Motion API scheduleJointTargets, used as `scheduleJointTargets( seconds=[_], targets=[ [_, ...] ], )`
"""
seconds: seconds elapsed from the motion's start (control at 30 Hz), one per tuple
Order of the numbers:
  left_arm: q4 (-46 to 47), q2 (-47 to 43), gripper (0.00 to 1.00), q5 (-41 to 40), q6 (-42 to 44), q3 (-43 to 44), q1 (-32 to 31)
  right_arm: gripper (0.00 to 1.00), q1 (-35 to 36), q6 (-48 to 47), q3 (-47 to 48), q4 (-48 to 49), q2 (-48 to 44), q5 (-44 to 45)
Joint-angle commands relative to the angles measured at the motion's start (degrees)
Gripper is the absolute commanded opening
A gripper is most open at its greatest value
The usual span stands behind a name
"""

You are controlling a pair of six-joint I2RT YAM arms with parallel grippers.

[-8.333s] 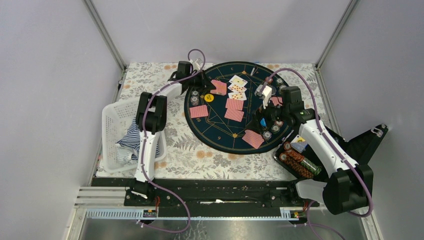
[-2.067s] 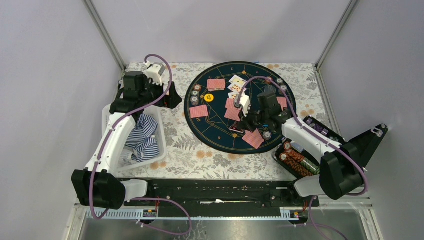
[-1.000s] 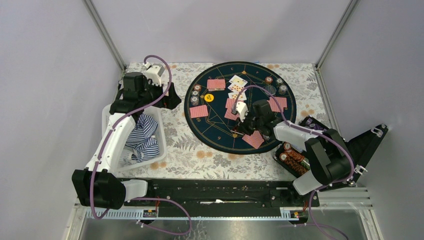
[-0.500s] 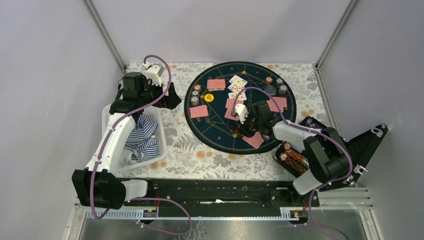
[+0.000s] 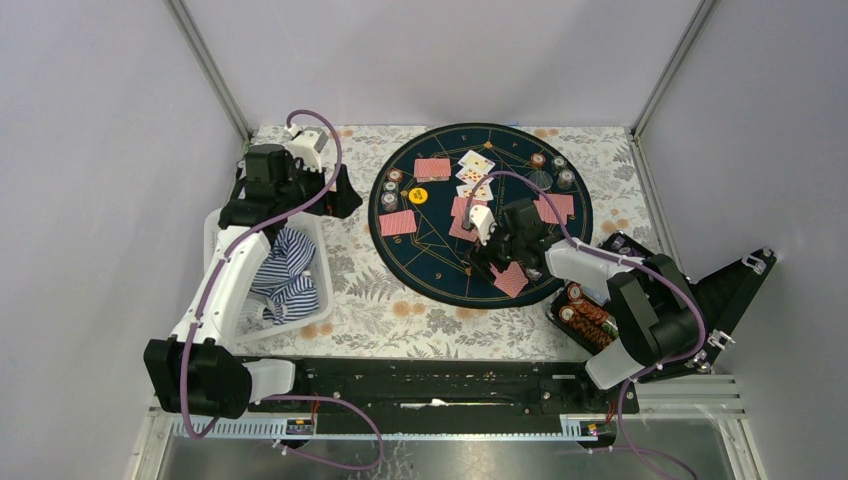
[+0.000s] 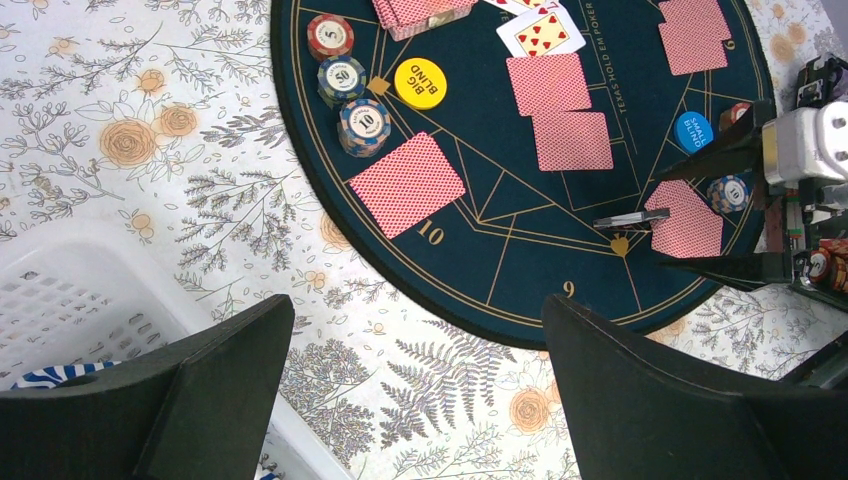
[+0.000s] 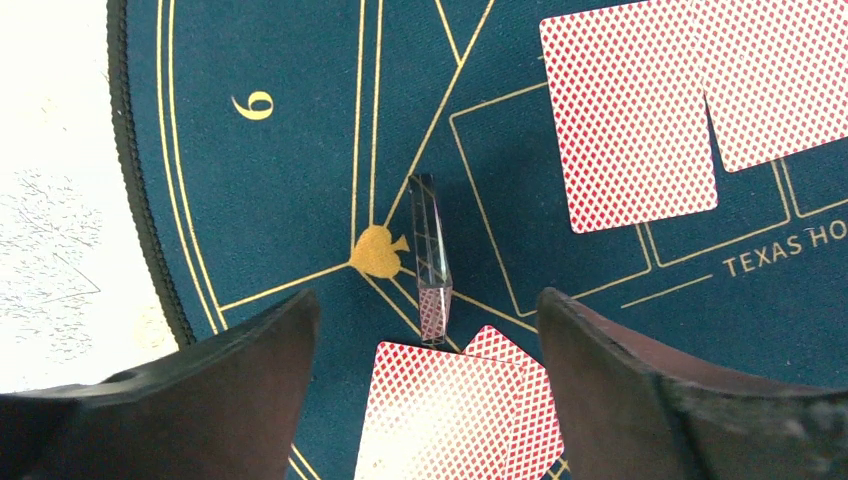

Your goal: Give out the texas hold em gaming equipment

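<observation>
My right gripper (image 7: 428, 300) is open low over the round dark mat (image 7: 300, 150), with nothing between its fingers. Two overlapping red-backed cards (image 7: 470, 410) lie right under it. A small clear flat piece (image 7: 430, 250) stands on edge just beyond the fingertips. More red-backed cards (image 6: 406, 184), face-up cards (image 6: 540, 30), chip stacks (image 6: 341, 78), a yellow disc (image 6: 420, 83) and a blue disc (image 6: 693, 131) lie on the mat. My left gripper (image 6: 415, 310) hangs open and empty over the floral cloth, left of the mat (image 5: 440, 270).
A white basket (image 5: 235, 260) holding a striped cloth (image 5: 285, 275) sits at the left, under my left arm. An open black case (image 5: 600, 320) with rows of chips lies at the right, beside the mat's edge. Metal frame posts rise at both back corners.
My right gripper was shut and now stands open over the two near cards. The left arm has not moved over the last second.
</observation>
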Motion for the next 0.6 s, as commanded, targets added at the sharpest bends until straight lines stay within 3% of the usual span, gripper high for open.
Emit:
scheduleJointTargets(
  seconds=[0.0, 0.17, 0.37, 0.57],
  targets=[
    [2.54, 0.03, 0.99, 1.4, -0.23, 0.39, 0.38, 0.96, 0.57, 2.14, 5.47, -3.29, -2.99, -0.55],
    [-0.77, 2.29, 0.99, 1.8, 1.44, 3.32, 0.38, 1.0, 0.56, 5.84, 10.86, -7.11, -6.88, -0.24],
    [-9.6, 9.69, 0.99, 0.63, 6.33, 12.83, 0.39, 1.0, -1.37, 12.81, 18.61, -13.1, -12.64, 0.16],
    [-13.87, 13.28, 0.99, -1.64, 10.33, 16.02, 0.22, 1.0, -11.44, 20.41, 18.8, -15.57, -20.34, -1.51]
  ],
)
